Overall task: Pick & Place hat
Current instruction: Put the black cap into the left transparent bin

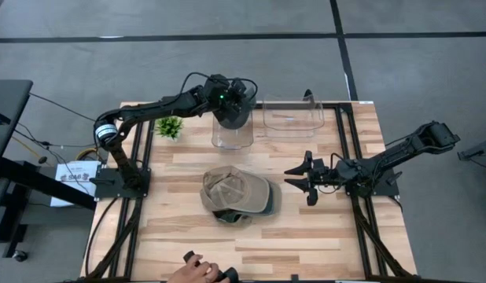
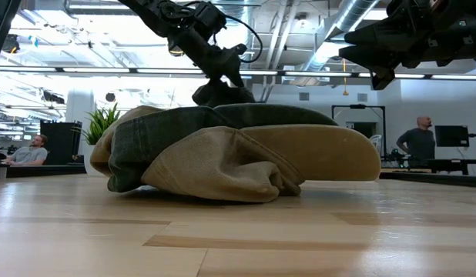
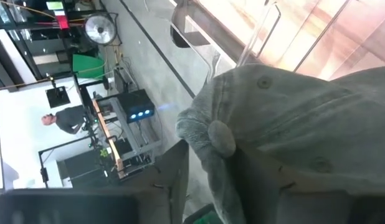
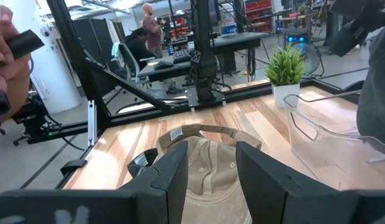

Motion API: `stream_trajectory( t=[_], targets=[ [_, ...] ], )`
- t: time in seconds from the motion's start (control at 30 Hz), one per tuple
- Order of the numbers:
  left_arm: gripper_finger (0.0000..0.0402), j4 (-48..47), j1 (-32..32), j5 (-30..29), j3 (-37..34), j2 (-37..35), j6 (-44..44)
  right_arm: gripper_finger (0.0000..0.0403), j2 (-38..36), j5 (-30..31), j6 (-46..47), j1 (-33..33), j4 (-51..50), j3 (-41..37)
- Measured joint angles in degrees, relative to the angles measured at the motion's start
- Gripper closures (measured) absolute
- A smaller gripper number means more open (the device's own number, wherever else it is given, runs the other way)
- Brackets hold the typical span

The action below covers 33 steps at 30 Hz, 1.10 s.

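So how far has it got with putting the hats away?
One grey hat hangs at the left pincer, right above the nearer clear bin; whether it is let go yet I cannot tell. The tan hat lies untouched mid-table, with the right pincer open beside it. The second clear bin holds no hat.

My left gripper [image 1: 231, 102] sits over the left clear bin [image 1: 232, 135], its mouth filled by a grey hat [image 3: 304, 130]. The right clear bin [image 1: 292, 118] beside it lies open. A tan cap [image 1: 237, 194] blocks the table centre; bare wood surrounds it.
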Motion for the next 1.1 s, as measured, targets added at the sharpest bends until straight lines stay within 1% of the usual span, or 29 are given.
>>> stream_trajectory(
  t=[0.07,0.17,0.3,0.6,0.87,1.1],
  targets=[
    [0.0265,0.23,0.0,-0.64,0.0,0.0,0.0,0.0278,0.0,0.0,0.0,0.0,0.0,0.0],
    [0.0251,0.97,-0.04,-3.61,0.0,0.0,0.07,0.0278,0.0,0.0,0.02,-0.01,0.0,0.0],
    [0.0241,1.25,-0.09,-6.19,0.0,0.0,0.41,0.0278,0.0,0.0,0.04,-0.02,0.0,0.0],
    [0.0242,2.41,-0.11,-7.64,0.0,0.0,0.46,0.0278,0.0,0.0,0.04,-0.01,0.02,0.0],
    [0.024,4.42,-0.13,-12.91,0.0,0.0,0.44,0.0278,0.01,0.0,0.04,-0.02,0.02,0.0],
    [0.0239,4.4,-1.0,-13.12,0.0,0.0,-2.02,0.0278,0.0,0.0,0.04,0.0,0.02,0.0]
  ],
)
